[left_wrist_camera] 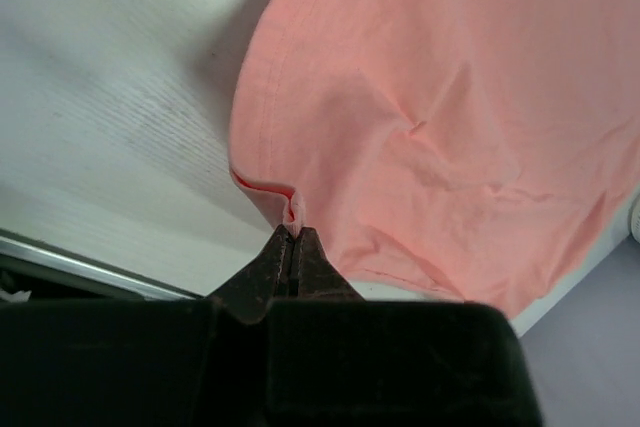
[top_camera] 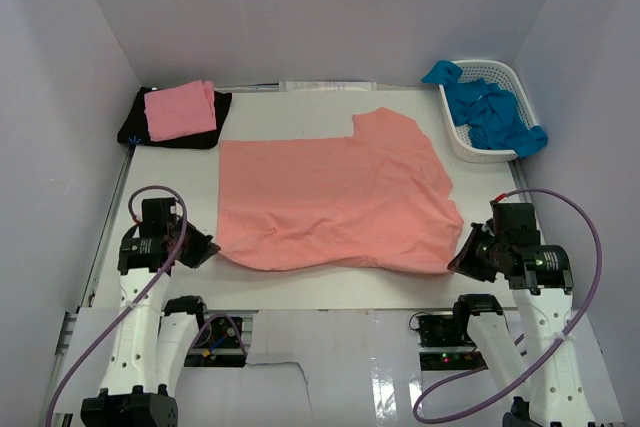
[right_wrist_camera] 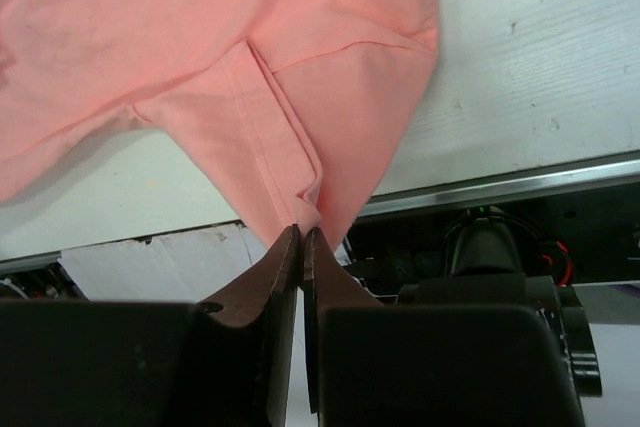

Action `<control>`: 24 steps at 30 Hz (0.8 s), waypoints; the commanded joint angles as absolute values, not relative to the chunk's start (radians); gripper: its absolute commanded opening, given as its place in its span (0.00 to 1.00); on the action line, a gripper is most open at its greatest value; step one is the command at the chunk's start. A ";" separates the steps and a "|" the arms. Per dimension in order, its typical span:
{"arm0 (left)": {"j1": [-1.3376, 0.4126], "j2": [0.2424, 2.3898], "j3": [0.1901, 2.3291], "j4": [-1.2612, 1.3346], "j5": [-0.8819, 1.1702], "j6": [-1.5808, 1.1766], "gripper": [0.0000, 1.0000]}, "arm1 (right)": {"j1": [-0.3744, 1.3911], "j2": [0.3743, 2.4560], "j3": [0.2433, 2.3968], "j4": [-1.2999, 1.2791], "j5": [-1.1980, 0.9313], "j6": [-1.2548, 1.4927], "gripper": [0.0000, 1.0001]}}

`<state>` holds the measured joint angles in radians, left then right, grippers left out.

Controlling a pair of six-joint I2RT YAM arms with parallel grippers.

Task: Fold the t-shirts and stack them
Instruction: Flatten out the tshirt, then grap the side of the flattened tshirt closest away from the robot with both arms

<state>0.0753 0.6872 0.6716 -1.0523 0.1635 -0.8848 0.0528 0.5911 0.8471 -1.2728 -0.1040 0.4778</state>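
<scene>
Salmon t-shirt (top_camera: 335,192) near corners clamped in left jaws and right jaws

— What colour is the big t-shirt (top_camera: 335,192)?
— Plain salmon-coral, no print. Its stitched hem is the same shade.
— And the folded shirt (top_camera: 180,110)?
— Lighter pink, also plain. The black shirt (top_camera: 132,125) has a small blue print.
— The basket (top_camera: 455,127)?
— White plastic lattice. The blue shirts (top_camera: 497,112) are bright and plain.
— The table (top_camera: 290,117)?
— White, with faint fine streaks seen close up.
— The left gripper (left_wrist_camera: 296,234) and right gripper (right_wrist_camera: 301,235)?
— Both dark, near black, on white arms, with lavender cables (top_camera: 597,247).
— The walls (top_camera: 320,7)?
— Pale, whitish lavender.
</scene>
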 commanded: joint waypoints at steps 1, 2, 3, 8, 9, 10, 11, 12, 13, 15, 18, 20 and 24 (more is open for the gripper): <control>0.080 0.712 0.753 -1.155 0.031 -0.877 0.00 | 0.052 0.611 0.865 -1.312 -0.034 0.457 0.08; 0.078 0.715 0.768 -1.167 0.011 -0.870 0.00 | 0.052 0.612 0.865 -1.312 -0.025 0.460 0.08; 0.078 0.721 0.797 -1.172 -0.024 -0.858 0.00 | 0.052 0.614 0.865 -1.309 -0.018 0.460 0.08; 0.080 0.773 0.827 -1.190 -0.049 -0.816 0.00 | 0.055 0.637 0.897 -1.269 -0.021 0.413 0.08; 0.080 0.778 0.824 -1.190 -0.035 -0.808 0.00 | 0.055 0.643 0.913 -1.256 -0.023 0.405 0.08; 0.078 0.782 0.818 -1.193 -0.035 -0.801 0.00 | 0.055 0.649 0.925 -1.258 -0.017 0.403 0.08; 0.078 0.785 0.815 -1.203 -0.037 -0.801 0.00 | 0.055 0.652 0.937 -1.258 -0.006 0.403 0.08; 0.078 0.784 0.810 -1.203 -0.040 -0.798 0.00 | 0.055 0.653 0.954 -1.256 -0.009 0.402 0.08; 0.078 0.781 0.805 -1.201 -0.044 -0.796 0.00 | 0.054 0.655 0.959 -1.250 -0.006 0.400 0.08; 0.078 0.775 0.799 -1.197 -0.040 -0.796 0.00 | 0.054 0.660 0.956 -1.233 -0.006 0.399 0.08; 0.078 0.770 0.770 -1.172 -0.008 -0.802 0.00 | 0.055 0.681 0.943 -1.180 -0.028 0.387 0.08; 0.080 0.765 0.737 -1.148 0.035 -0.807 0.00 | 0.055 0.698 0.922 -1.125 -0.054 0.380 0.08; 0.078 0.758 0.706 -1.128 0.045 -0.813 0.00 | 0.054 0.729 0.902 -1.059 -0.113 0.345 0.08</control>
<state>0.0753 0.7750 0.7242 -1.1584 0.0177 -0.8120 0.0528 0.7120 0.9134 -1.1561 -0.0628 0.3882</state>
